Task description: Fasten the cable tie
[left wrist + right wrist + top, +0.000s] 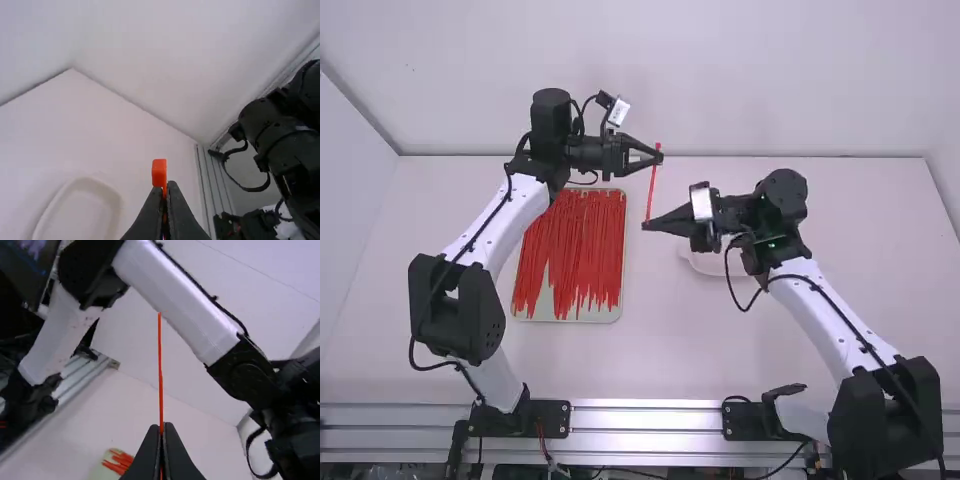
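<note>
Left hand (657, 157) clamps the red cable tie (651, 188) just below its head (159, 172) and right hand (646, 225) clamps the tail (160, 385), strip stretched between them above the surface (720, 330), so the tail should bend round slowly and meet the head's slot squarely.

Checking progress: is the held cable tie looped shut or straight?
Straight, unfastened: the cable tie spans from the left gripper to the right gripper; nothing passes through its head.
</note>
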`<state>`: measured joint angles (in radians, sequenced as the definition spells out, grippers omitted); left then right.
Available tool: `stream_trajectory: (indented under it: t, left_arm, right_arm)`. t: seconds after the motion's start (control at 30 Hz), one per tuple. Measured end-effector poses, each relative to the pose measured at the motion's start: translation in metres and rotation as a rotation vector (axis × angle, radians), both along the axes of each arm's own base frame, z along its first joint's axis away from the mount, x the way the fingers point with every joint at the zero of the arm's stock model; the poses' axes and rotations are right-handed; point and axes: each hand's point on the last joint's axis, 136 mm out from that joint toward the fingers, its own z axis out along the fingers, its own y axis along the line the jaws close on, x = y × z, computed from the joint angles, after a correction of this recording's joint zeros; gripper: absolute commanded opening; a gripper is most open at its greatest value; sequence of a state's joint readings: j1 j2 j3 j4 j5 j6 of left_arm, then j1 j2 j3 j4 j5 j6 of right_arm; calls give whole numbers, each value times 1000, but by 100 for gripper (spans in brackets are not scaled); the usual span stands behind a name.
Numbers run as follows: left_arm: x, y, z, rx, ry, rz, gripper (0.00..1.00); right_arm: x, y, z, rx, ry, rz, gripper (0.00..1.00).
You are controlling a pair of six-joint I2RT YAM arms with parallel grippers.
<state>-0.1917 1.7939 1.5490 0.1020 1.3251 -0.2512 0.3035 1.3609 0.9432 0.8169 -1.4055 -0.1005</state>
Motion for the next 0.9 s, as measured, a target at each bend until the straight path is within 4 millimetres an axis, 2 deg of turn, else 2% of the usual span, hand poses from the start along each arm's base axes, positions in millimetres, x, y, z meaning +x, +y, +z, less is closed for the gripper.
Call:
stream_trajectory:
  t: [0.1, 0.23, 0.47, 0.63, 0.73, 0.9]
  left_arm:
    - [0, 0, -1, 3, -63, -7, 2]
    - [0, 0, 0, 9, -221, -16, 2]
    - [-4, -1, 8, -4, -479, -50, 2]
    - [-8, -1, 16, -26, -640, -83, 2]
    - [-10, -1, 21, -36, -722, -92, 2]
    - [-12, -1, 25, -46, -775, -101, 2]
  right_arm:
    - [15, -3, 6, 10, 147, -77, 0]
    - [42, -17, 14, 39, 427, -190, 0]
    - [62, -33, 22, 85, 799, -238, 0]
    - [65, -32, 14, 68, 1016, -227, 0]
    - [61, -22, 3, 26, 1146, -204, 0]
    - [53, -10, -8, -22, 1244, -181, 0]
